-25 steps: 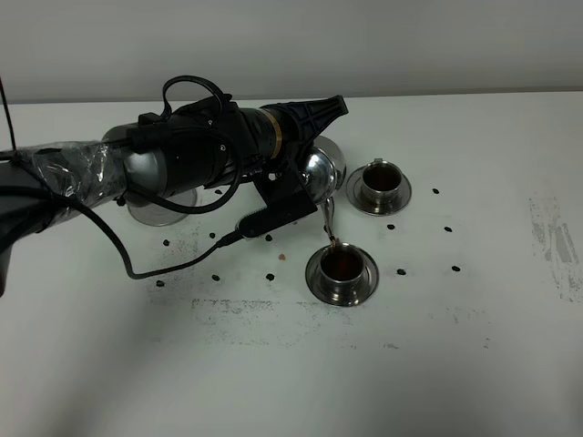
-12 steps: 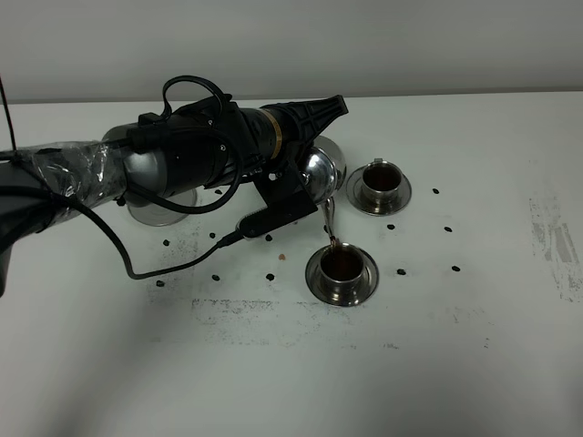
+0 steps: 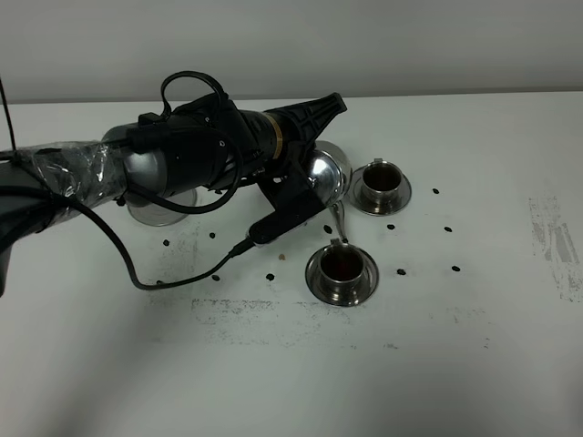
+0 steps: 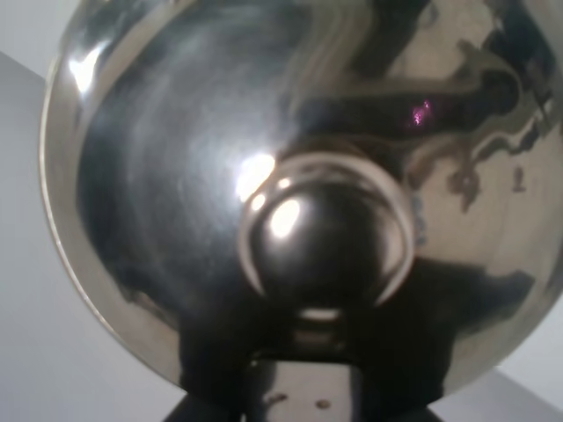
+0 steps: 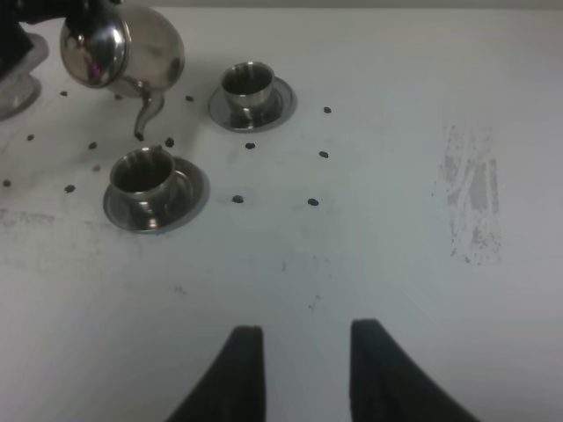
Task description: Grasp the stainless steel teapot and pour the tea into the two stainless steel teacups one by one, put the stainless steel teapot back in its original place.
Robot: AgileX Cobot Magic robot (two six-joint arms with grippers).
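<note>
The stainless steel teapot [image 3: 329, 172] hangs tilted above the table, its thin spout [image 3: 340, 223] pointing down at the near teacup [image 3: 342, 265], which holds dark tea on its saucer. My left gripper [image 3: 308, 175] is shut on the teapot, mostly hidden by the black wrist. The pot's knobbed lid [image 4: 321, 237] fills the left wrist view. The far teacup [image 3: 381, 180] also holds tea on its saucer. The bare saucer [image 3: 160, 210] lies under my left arm. My right gripper [image 5: 300, 347] hovers over bare table near the front, fingers apart, nothing between them; it views teapot [image 5: 132, 51] and both cups [image 5: 145, 171] [image 5: 246, 83].
Several small black specks [image 3: 402, 271] dot the white table around the cups. A scuffed grey patch [image 3: 556, 241] marks the right side. A black cable [image 3: 137, 269] loops from my left arm down onto the table.
My left wrist has rolled slightly and the teapot has shifted a little right. The spout now sits closer to the near cup's rim. The right arm has not moved.
</note>
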